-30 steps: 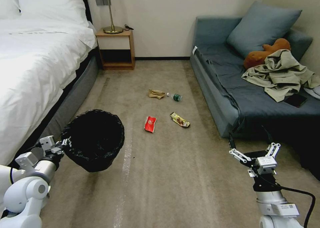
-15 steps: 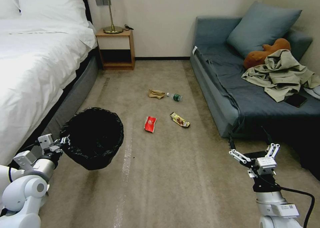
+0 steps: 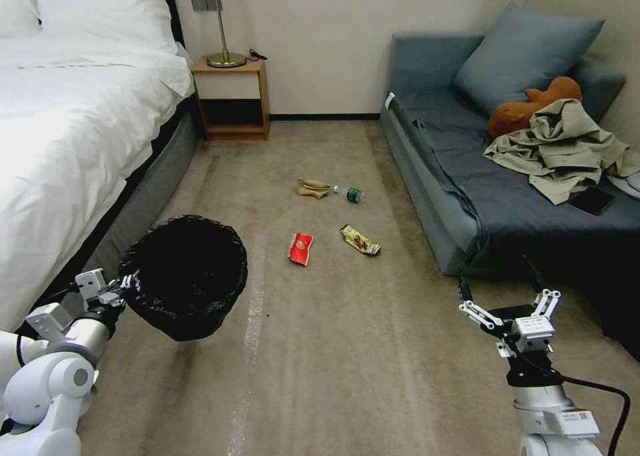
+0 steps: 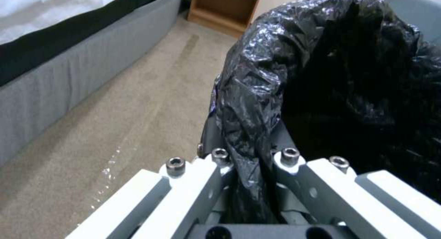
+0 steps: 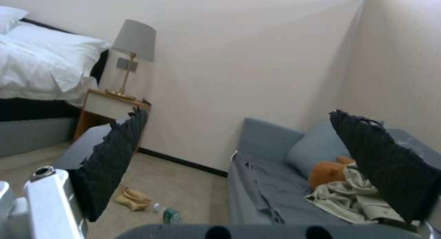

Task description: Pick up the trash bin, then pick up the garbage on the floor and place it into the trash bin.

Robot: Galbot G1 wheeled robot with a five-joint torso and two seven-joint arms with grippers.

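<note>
Four garbage pieces (image 3: 308,248) lying on floor (image 3: 347,349); left gripper (image 3: 127,287) jaws clamping trash bin (image 3: 187,276) rim, holding it aloft; right gripper (image 3: 510,297) jaws gaping, empty.

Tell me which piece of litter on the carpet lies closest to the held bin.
The red snack wrapper: it lies nearest the trash bin held by the left gripper; the gold-brown wrapper, bottle and paper bag lie farther off.
</note>
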